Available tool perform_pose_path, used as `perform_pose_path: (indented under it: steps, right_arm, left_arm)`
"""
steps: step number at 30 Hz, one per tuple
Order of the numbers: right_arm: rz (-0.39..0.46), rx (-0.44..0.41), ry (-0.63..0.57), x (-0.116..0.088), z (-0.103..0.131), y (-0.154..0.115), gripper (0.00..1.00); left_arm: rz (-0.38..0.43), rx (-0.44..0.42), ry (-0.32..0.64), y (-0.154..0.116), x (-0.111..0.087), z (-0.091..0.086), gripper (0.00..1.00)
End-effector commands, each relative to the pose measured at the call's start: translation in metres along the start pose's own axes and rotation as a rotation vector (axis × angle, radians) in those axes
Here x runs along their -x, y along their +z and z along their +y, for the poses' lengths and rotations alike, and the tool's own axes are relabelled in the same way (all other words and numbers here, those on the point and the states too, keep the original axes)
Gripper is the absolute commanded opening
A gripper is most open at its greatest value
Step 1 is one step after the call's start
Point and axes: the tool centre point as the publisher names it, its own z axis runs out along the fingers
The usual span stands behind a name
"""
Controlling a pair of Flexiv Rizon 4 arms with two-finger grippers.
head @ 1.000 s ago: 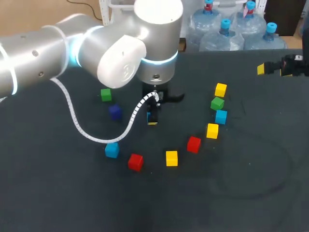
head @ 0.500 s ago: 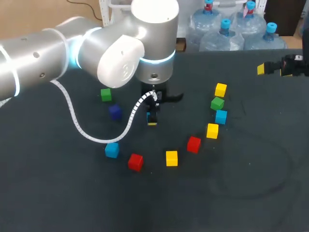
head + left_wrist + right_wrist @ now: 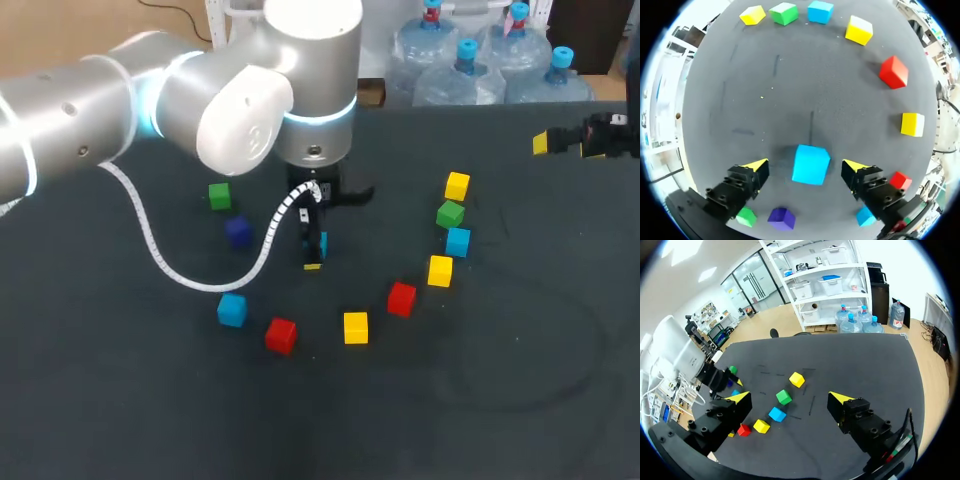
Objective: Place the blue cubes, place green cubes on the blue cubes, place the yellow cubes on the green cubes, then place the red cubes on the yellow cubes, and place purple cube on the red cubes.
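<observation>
- Nearest, lower middle of the head view: red cube (image 3: 281, 335), yellow cube (image 3: 355, 327) and second red cube (image 3: 401, 298) in a loose arc. A spare blue cube (image 3: 231, 309) is at its left end. All lie singly on the bench (image 3: 500, 400).
- Centre: the left pincer (image 3: 313, 248) points down over the blue cube (image 3: 811, 164). Its fingers are wide with a gap on each side, not gripping. The cube looks flat on the bench.
- Left of that: purple cube (image 3: 238, 232), then green cube (image 3: 219, 196) farther back.
- Right of centre, going away: second yellow cube (image 3: 440, 270), third blue cube (image 3: 458, 241), second green cube (image 3: 450, 213), third yellow cube (image 3: 457, 186), none stacked.
- Upper right: right pincer (image 3: 790, 398), wide and empty, well apart from the cubes.
- Progress: barely begun. One blue is probably placed, and every layer above is left.
- Change: the left wrist has shifted slightly toward the upper left and its lower yellow tip sits lower. The loose cubes are unmoved.
</observation>
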Motion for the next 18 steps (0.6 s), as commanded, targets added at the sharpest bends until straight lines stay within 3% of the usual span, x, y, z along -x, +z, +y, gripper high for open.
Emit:
perform_pose_path:
  steps: [1, 11, 18]
  right_arm:
    - [-0.001, -0.003, 0.0, 0.0, 0.001, 0.0, 1.0]
    - [-0.001, -0.003, 0.0, 0.0, 0.001, 0.0, 1.0]
    - [-0.001, -0.003, 0.0, 0.0, 0.001, 0.0, 1.0]
  left_arm:
    - [-0.003, 0.044, -0.029, -0.02, -0.021, -0.011, 1.0]
    - [0.02, 0.123, -0.157, -0.05, -0.07, -0.04, 1.0]
    - [0.067, 0.119, -0.116, -0.057, -0.085, -0.083, 1.0]
